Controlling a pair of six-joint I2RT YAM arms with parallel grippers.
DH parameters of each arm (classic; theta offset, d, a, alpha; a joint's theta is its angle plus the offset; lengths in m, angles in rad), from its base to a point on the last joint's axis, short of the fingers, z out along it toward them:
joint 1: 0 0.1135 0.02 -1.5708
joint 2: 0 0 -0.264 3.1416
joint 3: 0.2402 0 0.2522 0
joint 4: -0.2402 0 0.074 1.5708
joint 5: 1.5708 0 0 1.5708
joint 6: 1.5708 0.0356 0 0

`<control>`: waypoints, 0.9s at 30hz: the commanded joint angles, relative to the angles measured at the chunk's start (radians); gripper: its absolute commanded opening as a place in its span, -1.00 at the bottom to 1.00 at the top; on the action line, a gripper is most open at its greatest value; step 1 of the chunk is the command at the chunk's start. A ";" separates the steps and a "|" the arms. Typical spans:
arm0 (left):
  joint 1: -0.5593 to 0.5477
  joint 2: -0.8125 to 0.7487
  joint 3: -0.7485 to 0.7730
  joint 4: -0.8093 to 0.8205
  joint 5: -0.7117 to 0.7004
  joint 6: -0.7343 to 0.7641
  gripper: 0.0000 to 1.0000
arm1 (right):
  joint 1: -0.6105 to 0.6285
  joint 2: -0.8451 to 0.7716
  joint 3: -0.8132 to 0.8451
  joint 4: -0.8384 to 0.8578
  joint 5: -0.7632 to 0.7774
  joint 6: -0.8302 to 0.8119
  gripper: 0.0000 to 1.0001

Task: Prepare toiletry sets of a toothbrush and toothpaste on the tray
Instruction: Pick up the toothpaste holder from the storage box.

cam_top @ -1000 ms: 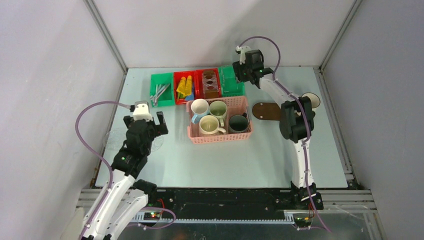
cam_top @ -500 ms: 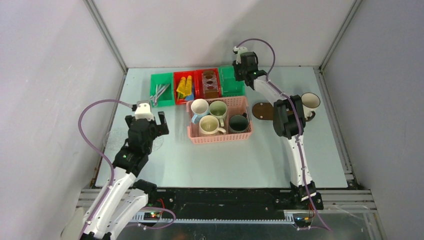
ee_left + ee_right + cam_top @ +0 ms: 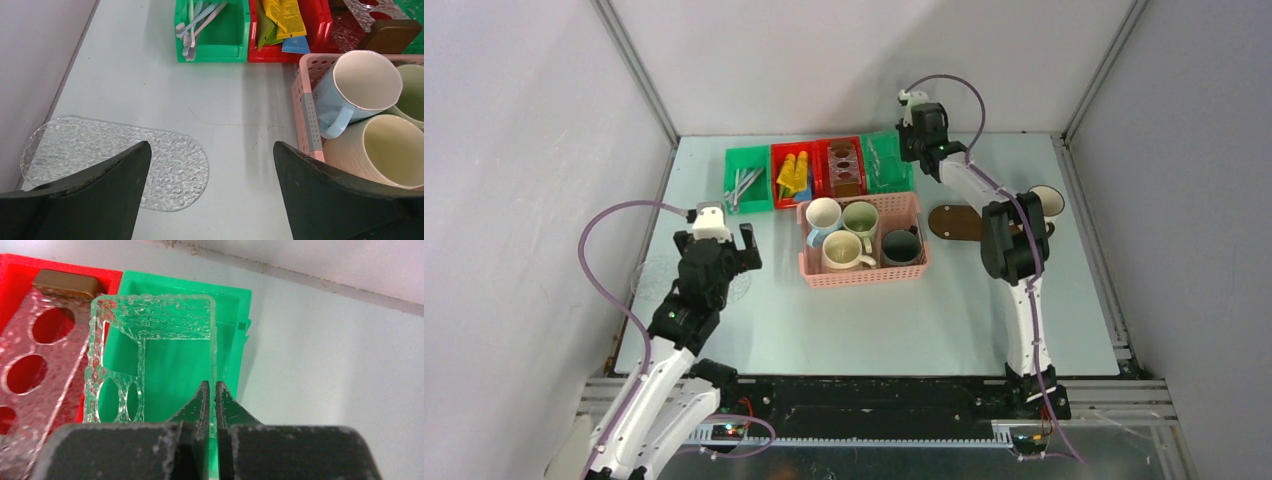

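Note:
The dark brown oval tray (image 3: 952, 222) lies right of the pink basket (image 3: 861, 272), with a white mug (image 3: 1046, 200) further right. Toothbrushes (image 3: 197, 22) lie in the left green bin (image 3: 746, 185). Toothpaste tubes (image 3: 280, 20) lie in the red bin (image 3: 794, 175). My right gripper (image 3: 210, 385) is shut on the right edge of a clear patterned frame (image 3: 155, 322) that stands in the back right green bin (image 3: 232, 340). Over the bare table, my left gripper (image 3: 209, 150) is open and holds nothing, between a clear patterned disc (image 3: 115, 150) and the basket.
The basket holds several mugs, among them a blue one (image 3: 360, 85) and a cream one (image 3: 390, 155). A second clear plate with round holes (image 3: 35, 355) and a brown block (image 3: 67, 284) sit in the neighbouring red bin. Walls close in on three sides.
My right gripper's jaws have shut on the clear frame's edge, and that arm has shifted slightly at the back bins. The left arm has stayed put.

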 commanded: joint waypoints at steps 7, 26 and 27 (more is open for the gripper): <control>-0.006 -0.059 -0.008 0.038 0.054 0.003 0.99 | -0.001 -0.365 -0.176 0.161 -0.009 0.067 -1.00; -0.005 0.010 0.240 0.176 0.419 -0.175 0.99 | -0.016 -0.894 -0.661 0.364 -0.272 0.415 -1.00; -0.006 0.016 0.251 0.205 0.444 -0.200 0.99 | -0.016 -0.919 -0.687 0.388 -0.283 0.447 -1.00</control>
